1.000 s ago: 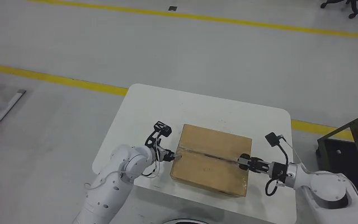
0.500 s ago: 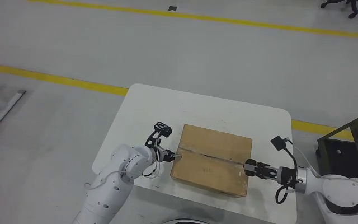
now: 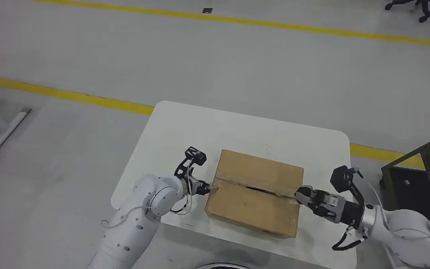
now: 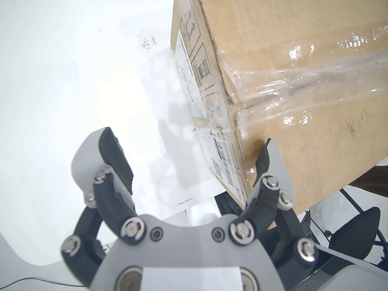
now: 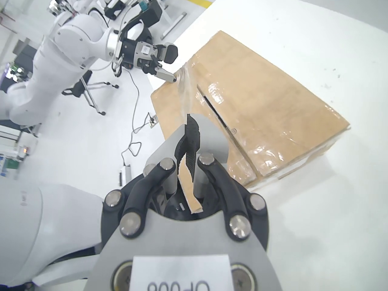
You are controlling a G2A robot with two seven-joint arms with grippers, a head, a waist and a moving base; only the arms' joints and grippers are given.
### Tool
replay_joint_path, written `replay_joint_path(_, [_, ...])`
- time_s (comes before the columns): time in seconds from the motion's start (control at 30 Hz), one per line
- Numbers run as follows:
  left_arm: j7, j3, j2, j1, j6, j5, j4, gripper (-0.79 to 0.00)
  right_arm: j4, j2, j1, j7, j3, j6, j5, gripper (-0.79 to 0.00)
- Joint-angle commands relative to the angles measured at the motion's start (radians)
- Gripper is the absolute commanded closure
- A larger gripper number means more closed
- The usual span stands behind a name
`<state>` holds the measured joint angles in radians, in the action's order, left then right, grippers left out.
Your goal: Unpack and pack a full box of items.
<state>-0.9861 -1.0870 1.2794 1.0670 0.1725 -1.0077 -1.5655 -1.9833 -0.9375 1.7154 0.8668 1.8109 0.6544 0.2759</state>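
Note:
A taped brown cardboard box lies in the middle of the white table. A dark slit shows along its top seam, also seen as a slit in the right wrist view. My left gripper is at the box's left end and stands open. One finger rests against the box near the clear tape. My right gripper sits just off the box's right end, shut.
A dark metal frame stands beyond the table's right edge. Bare table lies behind the box and to its left. The box's front side is close to the table's near edge. Cables and a chair sit on the floor off the left side.
My right gripper has drawn back from over the seam to just past the box's right end, its wrist turning. A dark slit now shows in the seam. The left arm has kept still.

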Motion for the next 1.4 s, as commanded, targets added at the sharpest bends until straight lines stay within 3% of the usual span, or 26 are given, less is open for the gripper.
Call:
replay_joint_path(0.0, [0.001, 0.001, 0.0, -0.001, -0.002, 0.0, 0.001, -0.785, -0.015, -0.002, 0.013, -0.051, -0.004, 0.023, 0.09, 0.0])
replay_joint_path(0.33, [0.002, -0.002, -0.004, -0.002, -0.004, 0.005, 0.003, -0.785, -0.073, -0.01, 0.091, -0.241, 0.01, 0.071, 0.388, 0.0])
replay_joint_path(0.67, [0.008, 0.008, -0.005, -0.01, 0.0, 0.013, 0.011, -0.785, -0.073, -0.01, 0.091, -0.241, 0.01, 0.071, 0.388, 0.0])
replay_joint_path(0.73, [0.01, 0.009, -0.005, -0.01, 0.0, 0.015, 0.011, -0.785, -0.097, -0.009, 0.084, -0.252, 0.006, 0.074, 0.446, 0.0])
replay_joint_path(0.83, [0.011, 0.007, -0.007, -0.01, 0.0, 0.016, 0.012, -0.785, -0.141, -0.01, 0.08, -0.31, 0.008, 0.081, 0.649, 0.0])
replay_joint_path(1.1, [0.009, 0.004, -0.01, -0.009, -0.002, 0.02, 0.009, -0.785, -0.162, -0.017, 0.159, -0.627, -0.033, 0.036, 1.124, 0.0])
replay_joint_path(1.37, [0.005, 0.009, -0.012, -0.015, 0.007, 0.027, 0.01, -0.785, -0.12, -0.013, 0.202, -0.759, -0.025, 0.039, 1.295, 0.0])
